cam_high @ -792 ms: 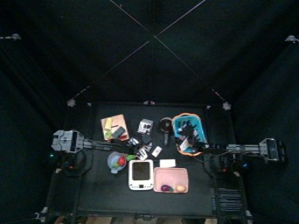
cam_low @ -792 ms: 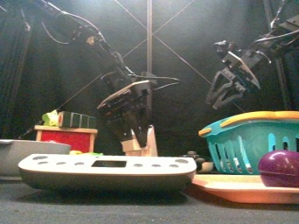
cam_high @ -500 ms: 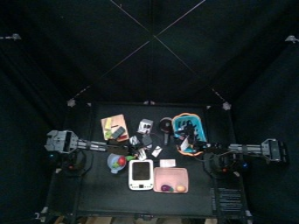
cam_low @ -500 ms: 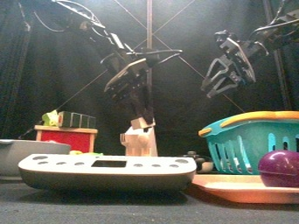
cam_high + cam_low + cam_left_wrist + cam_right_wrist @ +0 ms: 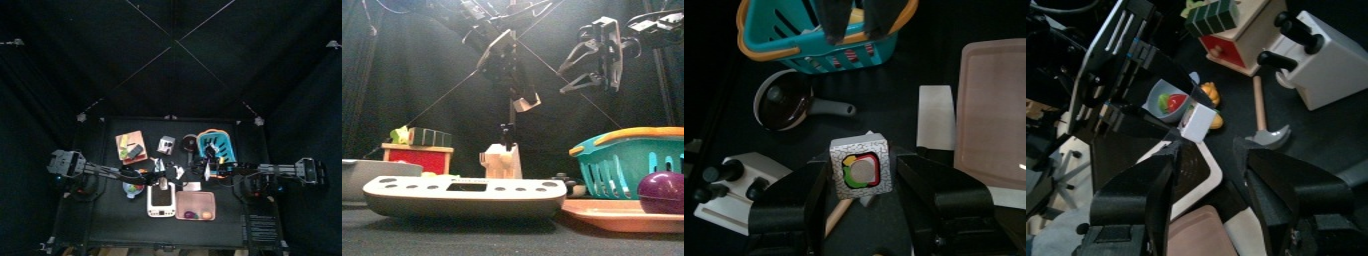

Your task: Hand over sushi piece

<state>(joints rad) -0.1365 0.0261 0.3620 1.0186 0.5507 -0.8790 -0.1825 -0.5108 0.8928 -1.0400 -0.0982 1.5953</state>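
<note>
The sushi piece (image 5: pixel 861 170) is a white block with a green and red centre. My left gripper (image 5: pixel 863 178) is shut on it and holds it high above the table; in the front view the gripper (image 5: pixel 512 82) hangs with the sushi piece (image 5: pixel 524 102) at its tip. My right gripper (image 5: pixel 585 68) is open and empty, at about the same height, just to the right and apart from it. In the right wrist view the sushi piece (image 5: pixel 1178 106) sits ahead of my open right gripper (image 5: pixel 1220 165).
A teal basket (image 5: pixel 629 160), a purple eggplant (image 5: pixel 663 190) on a pink tray (image 5: pixel 609 212), a white calculator-like device (image 5: pixel 462 195), a red box (image 5: pixel 416 157), a black pan (image 5: pixel 784 100) and a hammer (image 5: pixel 1260 115) stand on the table below.
My left gripper has risen with the sushi piece, from near the table to high above it. My right gripper has moved up and slightly left, closer to it.
</note>
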